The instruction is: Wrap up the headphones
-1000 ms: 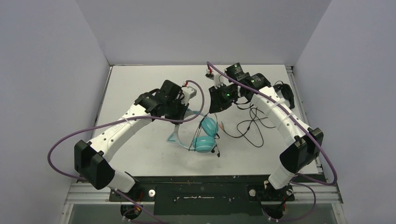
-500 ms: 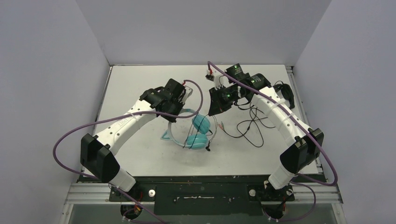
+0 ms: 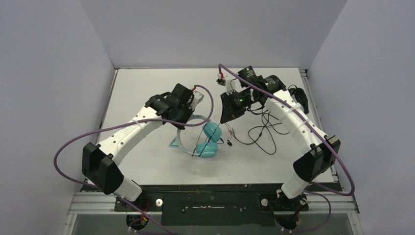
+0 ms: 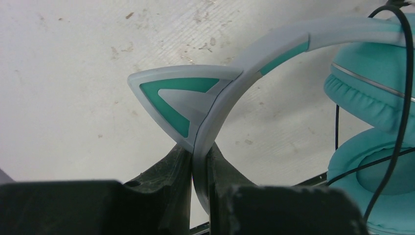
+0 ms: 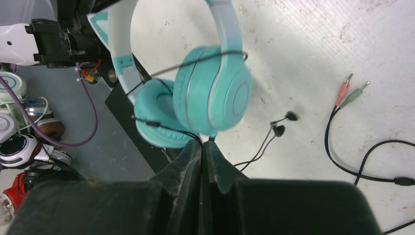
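Note:
The headphones (image 3: 211, 131) hang tilted over the middle of the table, teal ear cups low and to the right. My left gripper (image 3: 181, 125) is shut on their pale headband (image 4: 274, 49), just below a cat-ear point (image 4: 181, 93). In the right wrist view both ear cups (image 5: 215, 93) hang just ahead of my right gripper (image 5: 202, 144). That gripper is shut on the thin black cable (image 5: 169, 128) that loops around the cups. The cable also runs across the front of the cups. From above, my right gripper (image 3: 225, 119) sits right beside the cups.
A loose tangle of black cable (image 3: 262, 132) lies on the white table (image 3: 147, 88) right of the headphones, ending in pink and green plugs (image 5: 345, 93). All-black headphones (image 3: 298, 98) rest near the right edge, behind the right arm. Small black earbuds (image 5: 284, 123) dangle by my right gripper.
My left gripper has carried the headphones a little to the left. My right gripper's jaws have come together on the cable beside the cups.

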Controlling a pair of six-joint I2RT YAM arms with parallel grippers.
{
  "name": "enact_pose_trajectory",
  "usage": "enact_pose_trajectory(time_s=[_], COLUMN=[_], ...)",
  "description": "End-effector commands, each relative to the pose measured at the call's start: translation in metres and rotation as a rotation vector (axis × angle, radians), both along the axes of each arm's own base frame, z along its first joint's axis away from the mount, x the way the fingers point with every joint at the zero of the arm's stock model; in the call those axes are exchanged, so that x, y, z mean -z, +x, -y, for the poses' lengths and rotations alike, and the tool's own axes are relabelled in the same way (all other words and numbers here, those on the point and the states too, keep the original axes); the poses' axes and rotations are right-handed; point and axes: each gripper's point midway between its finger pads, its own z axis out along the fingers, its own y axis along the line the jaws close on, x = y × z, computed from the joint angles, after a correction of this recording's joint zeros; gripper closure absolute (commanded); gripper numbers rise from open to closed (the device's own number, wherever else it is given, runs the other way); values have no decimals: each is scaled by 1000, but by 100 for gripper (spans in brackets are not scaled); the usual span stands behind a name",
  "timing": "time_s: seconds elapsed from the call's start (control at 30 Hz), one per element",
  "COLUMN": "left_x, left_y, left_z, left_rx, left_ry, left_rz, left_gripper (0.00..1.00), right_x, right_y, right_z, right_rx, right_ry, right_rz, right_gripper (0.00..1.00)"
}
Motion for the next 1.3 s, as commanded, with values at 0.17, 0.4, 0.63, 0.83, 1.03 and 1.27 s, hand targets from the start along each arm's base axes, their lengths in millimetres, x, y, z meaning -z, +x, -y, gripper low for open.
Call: enact_pose_trajectory(time_s=[0.17,0.4,0.63,0.83,1.03,1.27], left_x=[-32,-50,-72,-95,-117,-144], left_y=[-25,-35,-36,-41,-41,-50], left_z=[60,71,66,57,41,43], left_rx=[188,164,-12,-94,-254,-315], left_ry=[-347,-459,-503,-524,-511,-602], left_rz=[-34,-54,-79,-79,-85,-113], left_gripper=[100,100,100,100,100,100], right_x=[-33,-6,-11,-30,-28,-21], right_y=[38,50,62,67,57,36], right_z=[-22,-4,13,31,45,50], right_rx=[15,82,189,269,291,290], right_ry=[128,84,164,277,380,511], right_rz=[186,241,313,377,468,631], right_gripper=[100,79,68,61,36,18])
